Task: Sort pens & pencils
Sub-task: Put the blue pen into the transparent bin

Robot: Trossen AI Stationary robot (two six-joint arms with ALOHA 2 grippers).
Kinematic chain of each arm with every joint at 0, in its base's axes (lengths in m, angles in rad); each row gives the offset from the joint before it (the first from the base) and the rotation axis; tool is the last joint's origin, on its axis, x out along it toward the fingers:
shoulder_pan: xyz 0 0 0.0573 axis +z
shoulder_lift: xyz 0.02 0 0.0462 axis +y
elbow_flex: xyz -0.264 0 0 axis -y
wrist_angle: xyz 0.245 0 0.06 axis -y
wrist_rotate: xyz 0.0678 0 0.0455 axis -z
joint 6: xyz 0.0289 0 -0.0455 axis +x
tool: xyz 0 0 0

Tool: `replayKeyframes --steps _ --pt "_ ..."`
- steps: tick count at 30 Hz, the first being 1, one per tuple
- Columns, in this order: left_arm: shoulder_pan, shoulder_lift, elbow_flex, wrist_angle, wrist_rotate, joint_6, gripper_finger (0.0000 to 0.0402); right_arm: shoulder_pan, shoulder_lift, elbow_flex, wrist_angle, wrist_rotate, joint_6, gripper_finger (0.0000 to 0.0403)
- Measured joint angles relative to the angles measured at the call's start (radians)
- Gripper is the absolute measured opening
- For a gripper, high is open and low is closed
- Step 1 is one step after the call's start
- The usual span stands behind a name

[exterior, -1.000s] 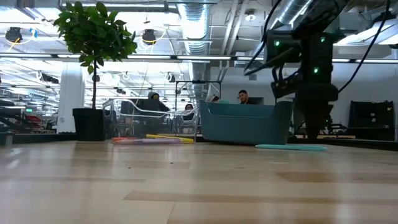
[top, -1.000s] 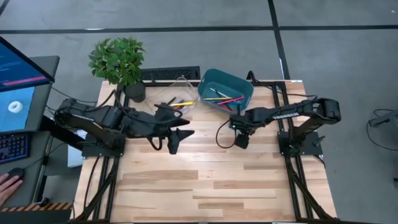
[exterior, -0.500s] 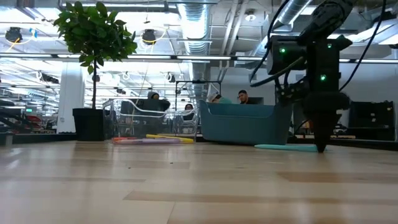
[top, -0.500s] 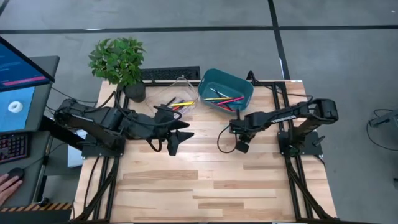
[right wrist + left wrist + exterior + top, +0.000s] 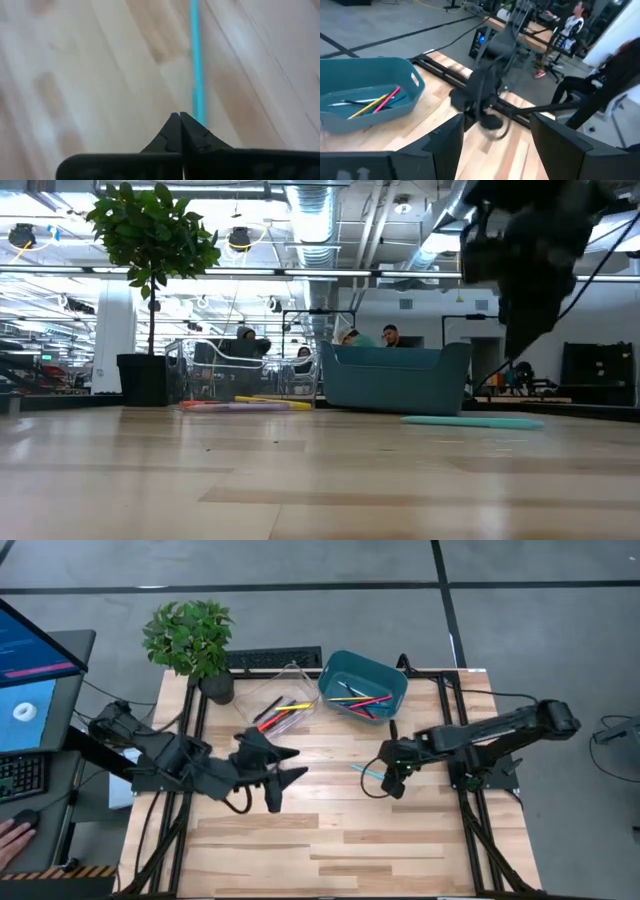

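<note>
High view: right gripper (image 5: 392,780) above the wooden table (image 5: 330,840), beside a teal pen (image 5: 367,771). Right wrist view alone shows its fingers (image 5: 172,132) clenched together, empty; left gripper (image 5: 275,780) spread wide.

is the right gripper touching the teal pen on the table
No. In the right wrist view the shut right gripper overlaps the teal pen, but the low view shows a gap plainly.
</note>
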Motion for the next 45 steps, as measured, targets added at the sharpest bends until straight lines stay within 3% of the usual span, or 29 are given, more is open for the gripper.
replayKeyframes --steps 5,10,17,21,24,29,35,39,45 --pt "-0.018 0.032 -0.002 -0.006 -0.003 -0.033 0.0219 0.047 -0.043 0.002 0.043 0.055 -0.005 0.003" --pt "-0.029 0.046 -0.001 0.005 0.004 -0.046 0.0219 0.071 0.091 0.014 0.048 0.033 -0.11 0.0081" --pt "-0.037 0.047 -0.001 0.005 0.007 -0.079 0.0219 0.006 0.289 0.098 0.029 0.074 -0.197 0.0162" --pt "-0.038 0.047 -0.001 0.008 0.028 -0.082 0.0219 -0.024 0.379 0.13 0.027 0.073 -0.233 0.0184" --pt "-0.042 0.047 -0.001 0.008 0.034 -0.082 0.0219 -0.031 0.431 0.146 0.01 0.073 -0.234 0.0157" --pt "-0.044 0.047 -0.001 0.0 0.034 -0.09 0.0219 -0.013 0.452 0.151 -0.007 0.093 -0.217 0.0025" --pt "-0.045 0.047 -0.001 -0.005 0.044 -0.086 0.0219 -0.012 0.395 0.137 0.01 0.065 -0.165 0.0018" --pt "-0.057 0.045 -0.001 0.014 0.043 -0.064 0.0219 -0.005 0.254 0.139 0.053 0.025 -0.103 0.0" --pt "-0.068 0.043 -0.001 0.054 0.021 0.017 0.0219 -0.005 0.03 0.137 0.135 0.069 -0.006 0.0"
